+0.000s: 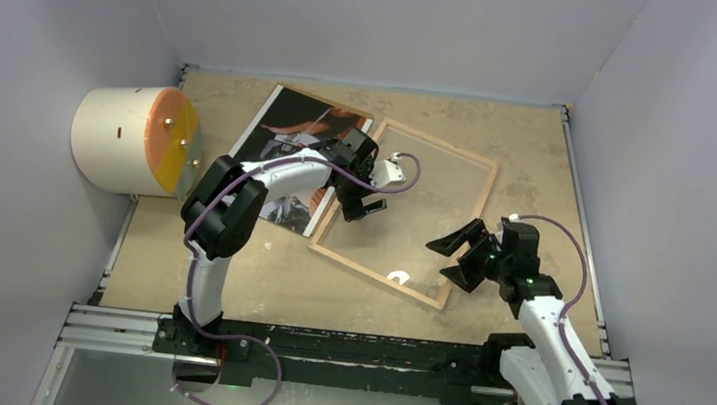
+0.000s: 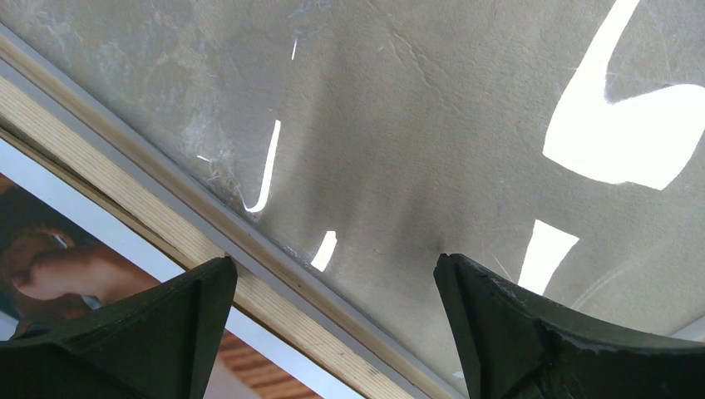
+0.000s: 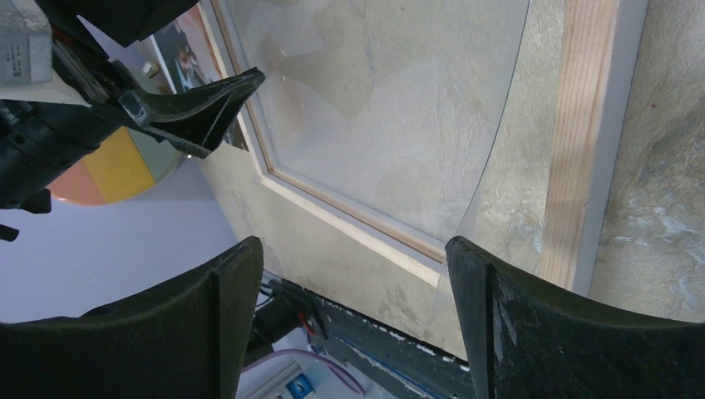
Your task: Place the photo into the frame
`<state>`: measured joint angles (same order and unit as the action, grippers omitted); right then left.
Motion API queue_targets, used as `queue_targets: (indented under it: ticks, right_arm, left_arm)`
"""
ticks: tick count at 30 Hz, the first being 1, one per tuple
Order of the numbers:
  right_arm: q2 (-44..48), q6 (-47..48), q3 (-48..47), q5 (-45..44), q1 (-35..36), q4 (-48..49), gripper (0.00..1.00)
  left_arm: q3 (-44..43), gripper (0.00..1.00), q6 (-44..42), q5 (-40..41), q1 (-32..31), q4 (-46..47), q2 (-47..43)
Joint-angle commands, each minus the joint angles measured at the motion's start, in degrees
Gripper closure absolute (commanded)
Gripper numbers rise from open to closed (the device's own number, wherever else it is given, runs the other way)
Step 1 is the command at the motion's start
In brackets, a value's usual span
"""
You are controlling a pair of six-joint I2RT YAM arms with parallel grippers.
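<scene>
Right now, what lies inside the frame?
Inside the frame, only clear glass with the table showing through. The photo lies outside, beside it, partly hidden by the left arm.

- The table's left edge is being blocked by a white drum (image 1: 125, 138)
- The frame's (image 1: 441, 149) left rail is being crowded by the left gripper (image 1: 362, 208), jaws spread, and by the photo (image 1: 287, 125) just beside
- The frame's near right corner is being overhung by the spread-jawed right gripper (image 1: 456, 258)
- Bare table (image 1: 538, 181) is being left free right of the frame
</scene>
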<state>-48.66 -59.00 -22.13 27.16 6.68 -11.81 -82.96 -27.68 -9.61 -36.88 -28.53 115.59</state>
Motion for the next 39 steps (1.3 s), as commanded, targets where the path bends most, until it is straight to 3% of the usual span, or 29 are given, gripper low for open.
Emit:
queue_targets:
  ticks: [1,16,33,39]
  right_arm:
    - [3.2,0.1,1.2,0.8,0.3,-4.2,0.17]
    - [6.2,1.4,4.7,-0.2,0.3,-10.5,0.18]
    - [6.4,-4.3,7.2,4.2,0.3,0.0,0.19]
    - [7.2,-3.9,5.4,3.7,0.3,-1.4,0.2]
  left_arm:
    - [2.3,0.01,0.9,-3.8,-0.2,-4.5,1.6]
    - [0.5,0.01,1.3,-4.0,-0.2,-5.8,1.7]
    - [-1.3,0.0,1.2,-5.1,-0.2,-8.4,0.6]
    - [-5.4,0.0,0.3,-7.0,-0.2,-13.4,-2.6]
